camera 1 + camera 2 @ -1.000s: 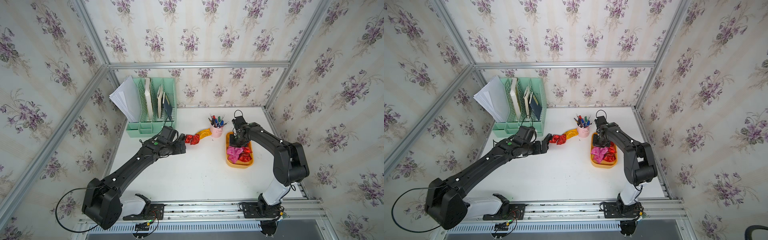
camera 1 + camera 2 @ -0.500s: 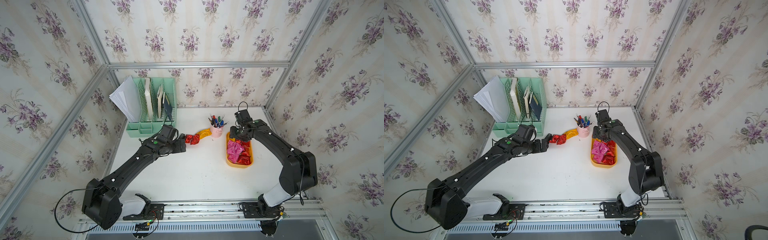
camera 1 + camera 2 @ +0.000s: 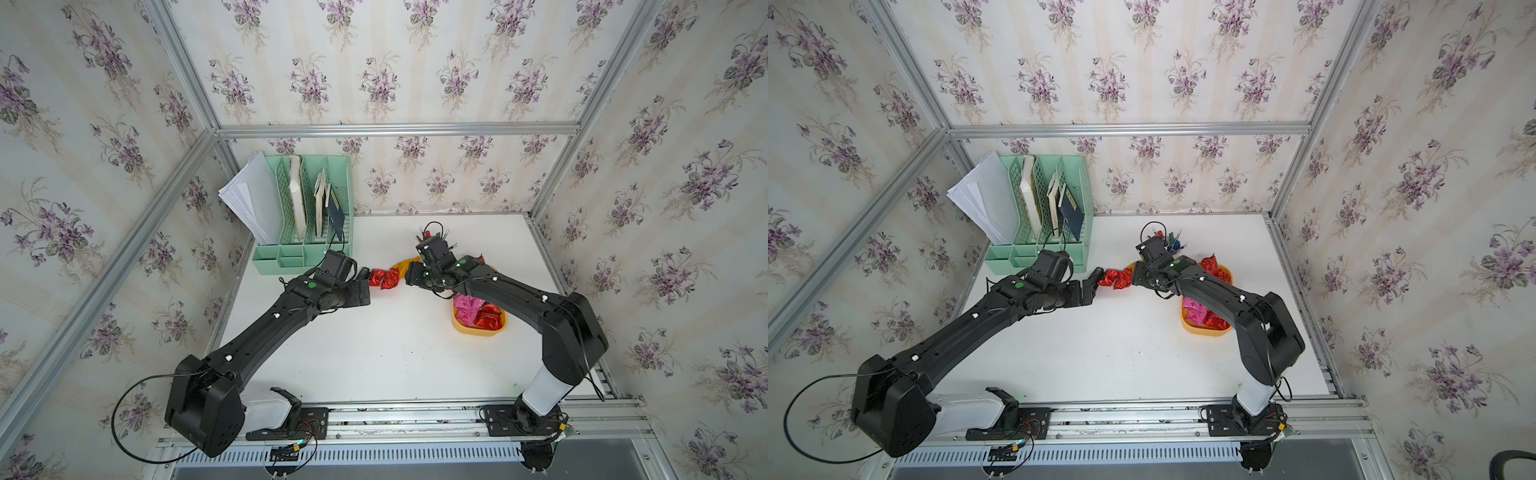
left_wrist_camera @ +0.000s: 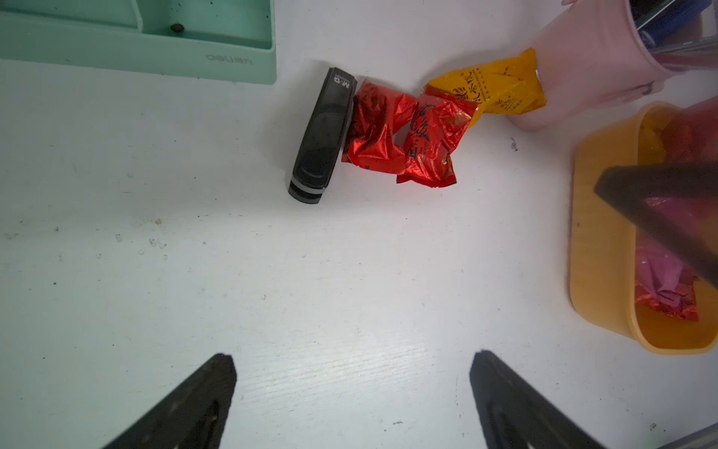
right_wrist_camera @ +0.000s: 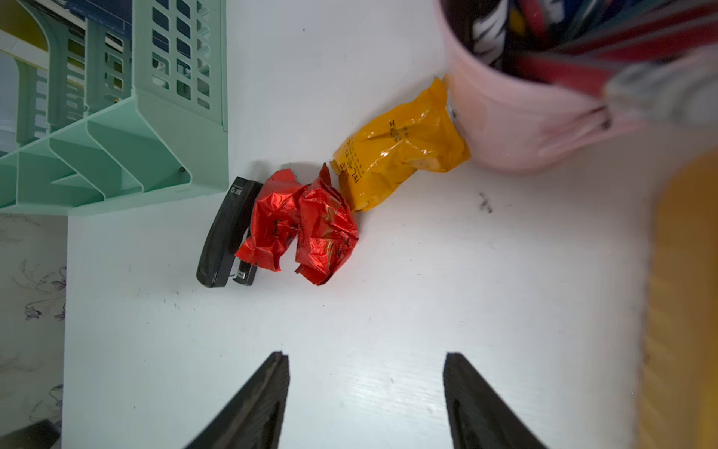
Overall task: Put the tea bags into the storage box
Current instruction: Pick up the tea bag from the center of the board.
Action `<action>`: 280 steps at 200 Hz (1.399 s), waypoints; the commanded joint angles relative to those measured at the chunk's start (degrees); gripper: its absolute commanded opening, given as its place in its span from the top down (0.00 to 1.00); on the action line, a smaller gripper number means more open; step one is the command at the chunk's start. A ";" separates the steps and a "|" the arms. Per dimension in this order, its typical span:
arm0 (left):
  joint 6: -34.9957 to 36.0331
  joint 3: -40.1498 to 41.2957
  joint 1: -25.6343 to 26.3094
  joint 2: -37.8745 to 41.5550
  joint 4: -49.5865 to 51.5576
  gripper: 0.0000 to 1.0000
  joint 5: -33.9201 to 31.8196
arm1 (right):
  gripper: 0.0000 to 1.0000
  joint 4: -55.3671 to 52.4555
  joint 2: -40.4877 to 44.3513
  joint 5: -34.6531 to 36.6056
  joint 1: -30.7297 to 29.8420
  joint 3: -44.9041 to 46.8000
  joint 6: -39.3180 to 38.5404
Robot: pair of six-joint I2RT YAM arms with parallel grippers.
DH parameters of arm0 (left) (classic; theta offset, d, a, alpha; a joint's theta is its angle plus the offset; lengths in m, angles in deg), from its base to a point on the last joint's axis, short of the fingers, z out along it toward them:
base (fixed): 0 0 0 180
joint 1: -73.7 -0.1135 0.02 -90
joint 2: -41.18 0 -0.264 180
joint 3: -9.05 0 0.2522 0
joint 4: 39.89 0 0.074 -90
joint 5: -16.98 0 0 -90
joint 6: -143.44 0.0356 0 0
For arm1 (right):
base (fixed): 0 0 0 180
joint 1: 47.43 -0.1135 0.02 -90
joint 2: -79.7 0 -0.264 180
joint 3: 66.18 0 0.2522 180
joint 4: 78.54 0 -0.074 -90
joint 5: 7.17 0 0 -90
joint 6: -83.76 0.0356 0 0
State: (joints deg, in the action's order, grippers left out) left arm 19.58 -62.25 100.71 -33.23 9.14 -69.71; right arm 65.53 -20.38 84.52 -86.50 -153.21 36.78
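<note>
The left gripper and the right gripper are hovering above the white table, each with its jaws standing wide apart and holding nothing. Between them, toward the table's far edge, three tea bags are lying loose in a row. One red packet is touching a second red packet, and one yellow-orange packet is leaning against one pink pen cup. One black stapler is lying against the first red packet. The storage box is sitting near the right edge, holding pink and red packets too jumbled to count. One mint-green file organiser is standing in the far left corner.
</note>
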 commanded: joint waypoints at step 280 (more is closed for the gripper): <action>-0.97 12.07 -3.27 12.03 0.00 0.01 -0.28 | 0.73 -0.89 -14.19 -11.52 -2.13 -12.21 -2.30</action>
State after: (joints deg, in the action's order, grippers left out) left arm 20.36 -51.87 97.41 -21.25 11.52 -70.95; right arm 65.79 -38.54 76.43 -87.72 -167.94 41.00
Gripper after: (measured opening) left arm 0.991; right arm 0.277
